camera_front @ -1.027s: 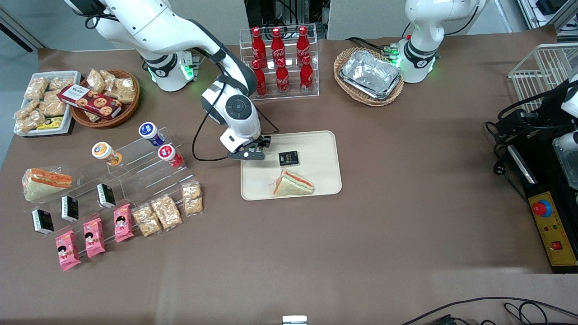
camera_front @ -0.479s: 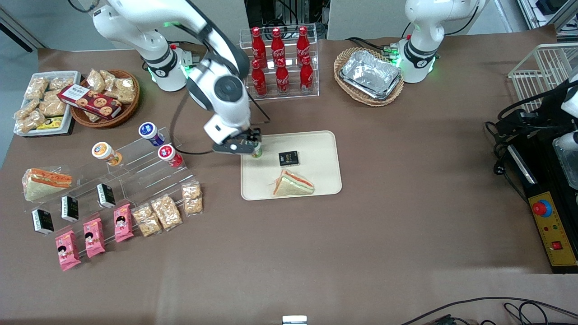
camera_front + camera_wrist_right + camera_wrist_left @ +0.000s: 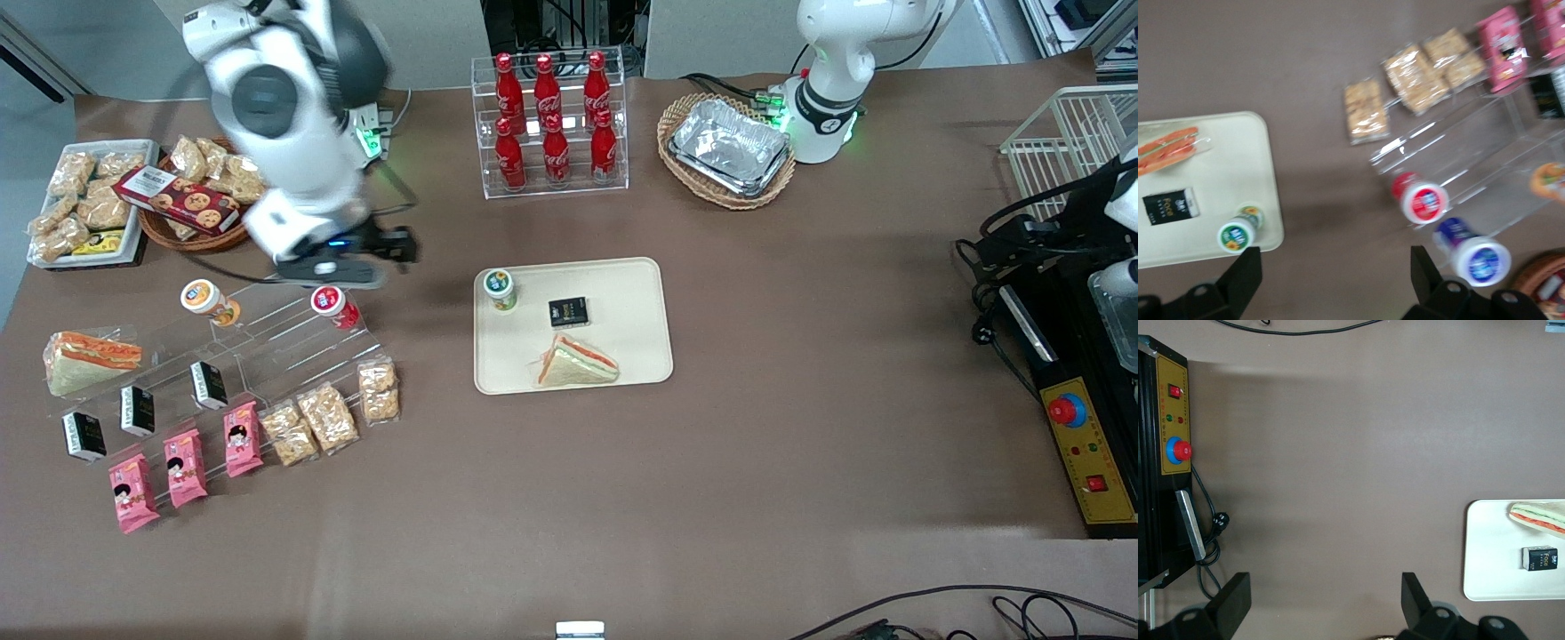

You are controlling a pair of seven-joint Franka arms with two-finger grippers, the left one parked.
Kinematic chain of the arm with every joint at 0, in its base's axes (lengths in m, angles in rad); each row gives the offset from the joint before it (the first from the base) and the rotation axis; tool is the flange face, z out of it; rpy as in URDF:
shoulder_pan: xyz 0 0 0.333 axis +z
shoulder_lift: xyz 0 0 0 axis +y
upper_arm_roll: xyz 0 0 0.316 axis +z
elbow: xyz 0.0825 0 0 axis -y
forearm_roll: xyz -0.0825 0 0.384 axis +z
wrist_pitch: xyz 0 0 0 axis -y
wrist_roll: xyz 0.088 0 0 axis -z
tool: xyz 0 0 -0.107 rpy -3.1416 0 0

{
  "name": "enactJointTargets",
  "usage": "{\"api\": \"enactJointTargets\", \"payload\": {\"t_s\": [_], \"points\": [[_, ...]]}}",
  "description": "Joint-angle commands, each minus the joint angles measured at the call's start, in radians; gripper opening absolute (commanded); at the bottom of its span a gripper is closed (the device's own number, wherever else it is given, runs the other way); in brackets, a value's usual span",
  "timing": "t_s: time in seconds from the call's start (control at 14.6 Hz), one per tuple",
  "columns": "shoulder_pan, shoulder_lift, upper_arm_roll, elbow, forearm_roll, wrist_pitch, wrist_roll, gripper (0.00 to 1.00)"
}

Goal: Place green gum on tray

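One green gum (image 3: 500, 289) stands upright on the tray (image 3: 633, 356) beside one sandwich (image 3: 576, 363); the released, empty tool (image 3: 391, 253) hangs above the surface.

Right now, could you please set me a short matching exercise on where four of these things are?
Things:
1. green gum
2. hand
3. red gum bottle
4. foil trays

Places:
A. in a wicker basket
B. on the clear acrylic stand
C. upright on the tray, near a corner
D. open and empty, above the table between stand and tray

Pairs: 1-C, 2-D, 3-B, 4-A
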Motion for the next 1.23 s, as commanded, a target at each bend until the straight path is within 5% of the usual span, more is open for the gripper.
{"api": "enactJointTargets", "payload": {"t_s": [0.0,0.34,1.16], "points": [[-0.05,0.014,-0.148,0.195,0.028,-0.172,-0.243,1.0],[-0.067,0.015,-0.37,0.33,0.027,-0.237,-0.473,1.0],[-0.122,0.081,-0.411,0.392,0.013,-0.221,-0.546,1.0]]}}
